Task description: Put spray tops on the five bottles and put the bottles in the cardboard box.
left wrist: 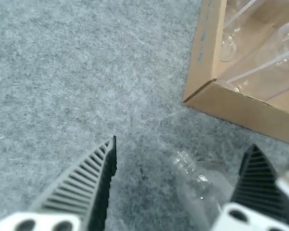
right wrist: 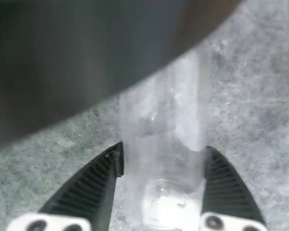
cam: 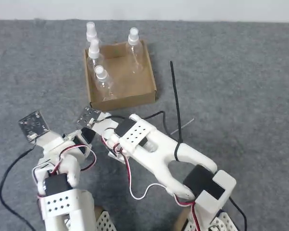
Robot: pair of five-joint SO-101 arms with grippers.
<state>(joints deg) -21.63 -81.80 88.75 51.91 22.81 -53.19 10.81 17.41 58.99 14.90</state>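
1. So, high view first: the cardboard box (cam: 125,100) sits on the grey carpet (cam: 231,72), just beyond the arms' front ends and a bit left of centre. Four capped bottles (cam: 102,82) stand at it. Three line up along its left side and one is at the far right corner. I can't tell if the farthest one on the left is inside the box or just behind it. The left arm (cam: 57,163) is at the near left. The right arm (cam: 154,144) stretches from the near right across toward it, so their front ends meet just near of the box. A black cable (cam: 177,106) runs over the right arm.

2. Left wrist view: the left gripper (left wrist: 182,144) is spread wide open. An uncapped bottle (left wrist: 197,185) lies between the jaws, closer to one of them and touching neither. The box corner (left wrist: 240,108) is just beyond, with clear bottles inside.

3. Right wrist view: the right gripper (right wrist: 163,147) is clamped on the uncapped bottle (right wrist: 163,159), a jaw pressed on each side. A dark blurry shape (right wrist: 86,57) looms just past it, and I can't tell what it is.
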